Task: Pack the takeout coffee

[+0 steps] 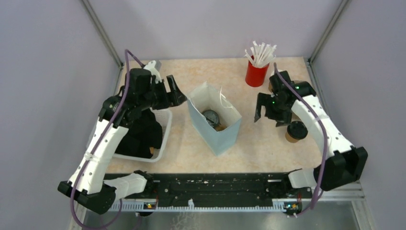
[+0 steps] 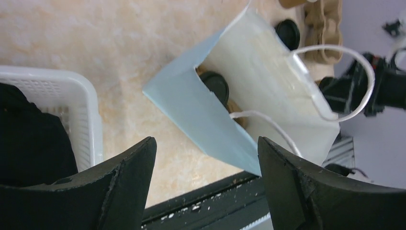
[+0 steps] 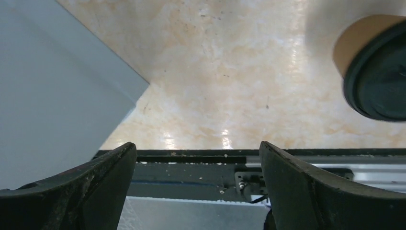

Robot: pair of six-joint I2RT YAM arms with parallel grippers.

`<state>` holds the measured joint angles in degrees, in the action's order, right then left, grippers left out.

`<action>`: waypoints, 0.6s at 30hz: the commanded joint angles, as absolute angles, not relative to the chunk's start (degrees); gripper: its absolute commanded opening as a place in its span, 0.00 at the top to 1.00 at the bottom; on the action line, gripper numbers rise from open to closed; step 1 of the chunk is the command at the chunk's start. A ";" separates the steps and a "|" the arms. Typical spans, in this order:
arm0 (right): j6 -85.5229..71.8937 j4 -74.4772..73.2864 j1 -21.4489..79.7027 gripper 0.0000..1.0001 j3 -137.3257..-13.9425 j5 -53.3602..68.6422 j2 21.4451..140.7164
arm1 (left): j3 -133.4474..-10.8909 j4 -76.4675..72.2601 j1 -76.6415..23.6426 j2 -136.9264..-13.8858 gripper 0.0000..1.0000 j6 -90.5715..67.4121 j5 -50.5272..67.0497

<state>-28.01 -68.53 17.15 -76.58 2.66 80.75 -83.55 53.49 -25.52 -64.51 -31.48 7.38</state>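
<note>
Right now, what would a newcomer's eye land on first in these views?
The pale blue bag standing open in the middle, with a black-lidded cup already inside. Then the red cup of white straws at the far edge, and another lidded cup on the table by the right arm.

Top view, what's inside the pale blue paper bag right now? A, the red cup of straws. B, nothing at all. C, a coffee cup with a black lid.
C: a black-lidded coffee cup sits down inside the open blue bag, while the red cup of straws stands apart at the back of the table.
</note>
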 commanded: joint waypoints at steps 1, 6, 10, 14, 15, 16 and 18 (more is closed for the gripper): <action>-26.18 -76.23 16.29 0.01 -81.15 -7.18 74.62 | -91.10 53.96 -24.57 -66.74 0.16 -31.92 3.34; -23.81 -76.31 6.36 0.01 -80.27 -14.39 74.60 | -92.10 51.07 -24.56 -67.50 0.12 -31.35 5.81; -21.35 -72.85 0.21 0.01 -80.63 -6.10 74.75 | -95.27 50.81 -24.50 -70.58 0.10 -28.64 7.71; -23.10 -70.71 1.40 0.01 -78.73 6.15 73.65 | -99.95 54.83 -24.41 -77.00 0.06 -26.15 6.71; -25.40 -70.32 2.15 0.02 -76.48 11.21 73.56 | -101.49 56.08 -24.43 -78.89 0.06 -25.58 6.69; -28.14 -69.03 4.19 0.05 -73.24 14.78 73.04 | -102.50 56.88 -24.43 -80.48 0.06 -24.97 6.91; -34.23 -66.35 12.14 0.07 -69.21 14.51 71.70 | -103.77 58.52 -24.41 -83.22 0.07 -24.70 6.08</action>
